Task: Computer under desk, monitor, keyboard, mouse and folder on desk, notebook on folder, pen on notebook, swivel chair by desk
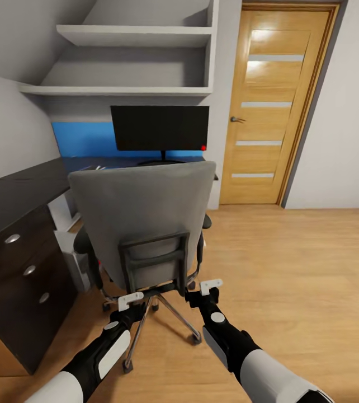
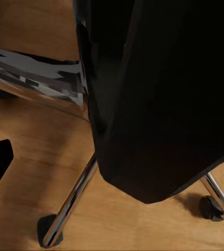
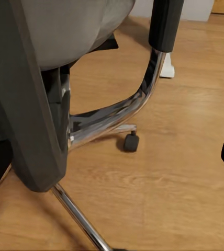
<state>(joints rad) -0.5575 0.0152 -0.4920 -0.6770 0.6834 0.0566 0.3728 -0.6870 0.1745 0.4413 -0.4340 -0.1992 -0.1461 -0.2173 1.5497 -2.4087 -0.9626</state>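
From the head view, the swivel chair [image 1: 143,224] stands with its grey back toward the robot, facing the desk [image 1: 17,196] that runs from nine o'clock up to twelve o'clock. The monitor [image 1: 160,127] sits on the desk at twelve o'clock, just behind the chair's top edge, under two wall shelves [image 1: 135,36]. A wooden door [image 1: 272,106] is at one o'clock. The left jaws [image 1: 130,301] and the right jaws [image 1: 211,287] both reach to the lower back of the chair, at seven and five o'clock of its frame.

The left wrist view gives what the head view cannot: the dark underside of the chair [image 2: 159,94] close up, its chrome legs [image 2: 73,201] and a caster [image 2: 211,207] on the wooden floor [image 2: 33,151]. The right wrist view shows the back frame [image 3: 23,104], the chrome armrest support [image 3: 138,94] and another caster [image 3: 131,141].

Both sets of jaws look to be apart, near the chair's back and holding nothing, though whether they touch it is unclear.
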